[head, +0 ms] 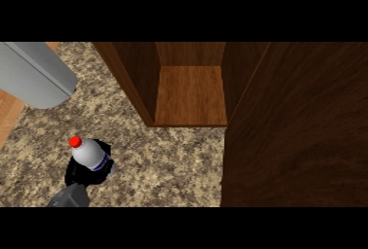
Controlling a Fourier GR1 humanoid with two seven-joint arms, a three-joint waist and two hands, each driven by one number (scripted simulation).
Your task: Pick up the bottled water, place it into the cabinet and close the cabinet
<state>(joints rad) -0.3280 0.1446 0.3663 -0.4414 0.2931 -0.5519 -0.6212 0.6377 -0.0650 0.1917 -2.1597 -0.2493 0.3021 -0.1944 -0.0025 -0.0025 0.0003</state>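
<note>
One hand in view, left hand [84, 172], at 7 o'clock | fingers curled round bottled water [89, 152], bottle upright, red cap toward 12 o'clock, body partly hiding the palm | held above speckled counter [173, 160] | cabinet [191, 95] at 1 o'clock, well apart, open | cabinet door [295, 131] at 3 o'clock

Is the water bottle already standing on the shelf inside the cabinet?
No, the water bottle is over the counter, held in the left hand, outside the open cabinet.
</note>
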